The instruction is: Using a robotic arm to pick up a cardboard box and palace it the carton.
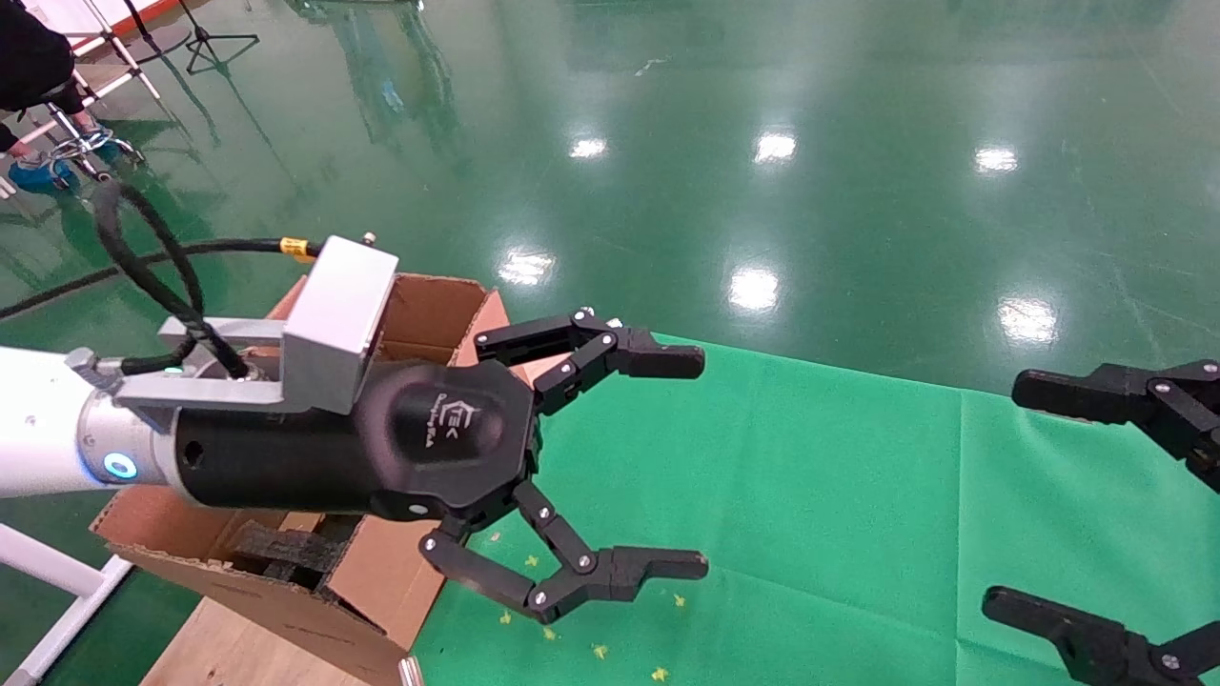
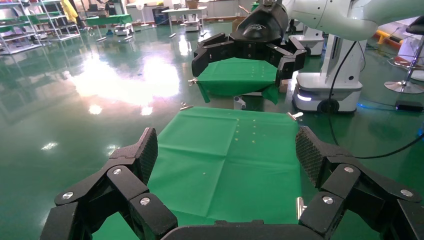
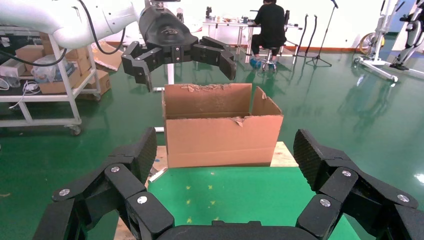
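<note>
Glossy green flooring (image 1: pixel 858 114) filled the upper part of the head view, dotted with reflected ceiling lights, and a green cloth (image 1: pixel 810 495) covered the work surface across the lower right of the frame. At the lower left of that frame stood the carton (image 1: pixel 419 310), a brown corrugated box with upright flaps and a ragged edge, with a strip of black foam (image 1: pixel 286 545) visible inside it below the arm. The carton rested on a light wooden board (image 1: pixel 229 648) at the bottom left corner.

The robotic arm (image 1: pixel 57 429) reached in from the left edge, its silver camera block (image 1: pixel 338 319) and black cable above the black wrist. Its left gripper (image 1: pixel 681 462) hung in the centre of the frame, over the cloth just beside the carton, with its fingers spread wide and nothing between them. In the left wrist view the same left gripper (image 2: pixel 227 150) showed both ridged pads far apart above bare green cloth.

The right gripper (image 1: pixel 1039 495) sat at the right edge of the head view, also spread wide and empty. From the right wrist view the carton (image 3: pixel 222 132) stood at the centre of the picture beyond the cloth.

No small cardboard box could be made out on the cloth in any view.
</note>
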You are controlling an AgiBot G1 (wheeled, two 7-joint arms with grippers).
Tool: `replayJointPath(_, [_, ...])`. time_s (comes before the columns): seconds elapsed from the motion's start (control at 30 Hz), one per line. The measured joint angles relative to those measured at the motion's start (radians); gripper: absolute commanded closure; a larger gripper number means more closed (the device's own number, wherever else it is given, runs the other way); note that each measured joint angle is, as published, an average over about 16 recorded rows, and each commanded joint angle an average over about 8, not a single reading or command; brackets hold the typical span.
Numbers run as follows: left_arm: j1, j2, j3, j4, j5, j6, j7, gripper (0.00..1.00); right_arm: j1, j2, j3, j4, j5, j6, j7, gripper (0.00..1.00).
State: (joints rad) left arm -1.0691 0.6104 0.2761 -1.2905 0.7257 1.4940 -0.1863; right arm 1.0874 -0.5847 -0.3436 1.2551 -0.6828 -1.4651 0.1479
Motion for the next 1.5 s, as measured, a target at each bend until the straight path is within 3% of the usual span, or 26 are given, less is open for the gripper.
replayJointPath(1.5, [-0.008,0.001,0.005,0.011,0.007,0.002,-0.004,0.0,0.0,0.0,0.0,0.0,0.0,0.0,0.0,0.0])
